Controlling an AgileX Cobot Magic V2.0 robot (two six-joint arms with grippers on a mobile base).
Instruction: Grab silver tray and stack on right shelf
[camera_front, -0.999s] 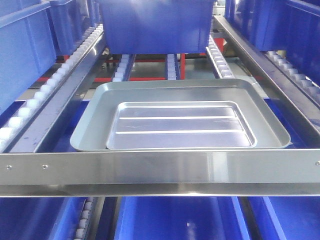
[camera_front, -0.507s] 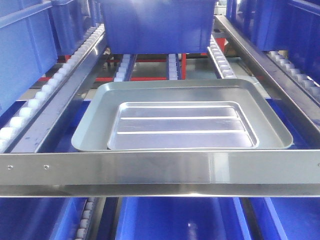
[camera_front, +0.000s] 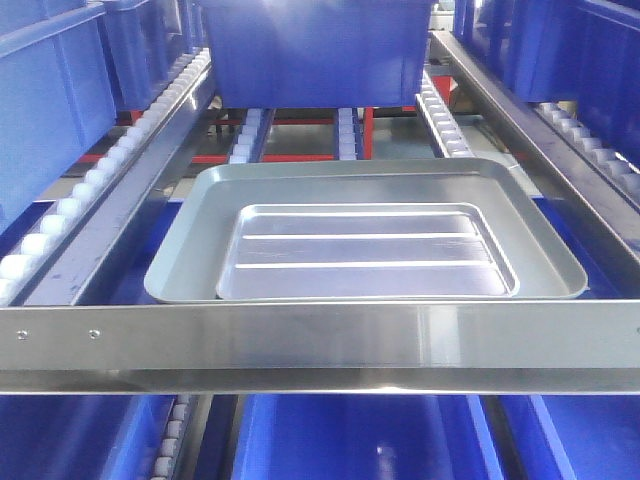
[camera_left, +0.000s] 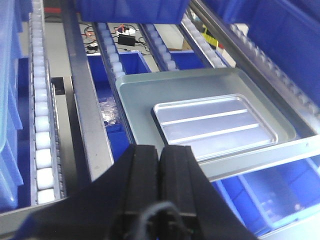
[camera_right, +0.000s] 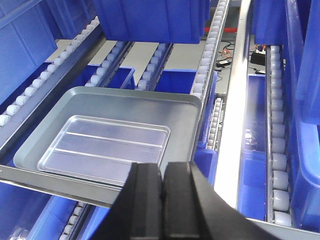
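Silver tray (camera_front: 365, 252) lying flat inside a larger, deeper tray (camera_front: 190, 240) on the middle shelf (camera_front: 320, 335), behind its front bar. Probably light, stiff and slippery; best pinched at the low rim. Left gripper (camera_left: 160, 165) and right gripper (camera_right: 162, 185) both pressed together, empty.

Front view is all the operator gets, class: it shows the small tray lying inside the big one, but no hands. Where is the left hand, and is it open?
Observer: The left hand shows only in its wrist view: fingers pressed together, holding nothing, on the near side of the crossbar.
Operator: And the right hand?
Observer: The right hand is likewise shut and empty; the tray lies ahead, to its left.
Operator: Anything behind the rack?
Observer: A dark device with cables lies on the floor beyond the rollers.
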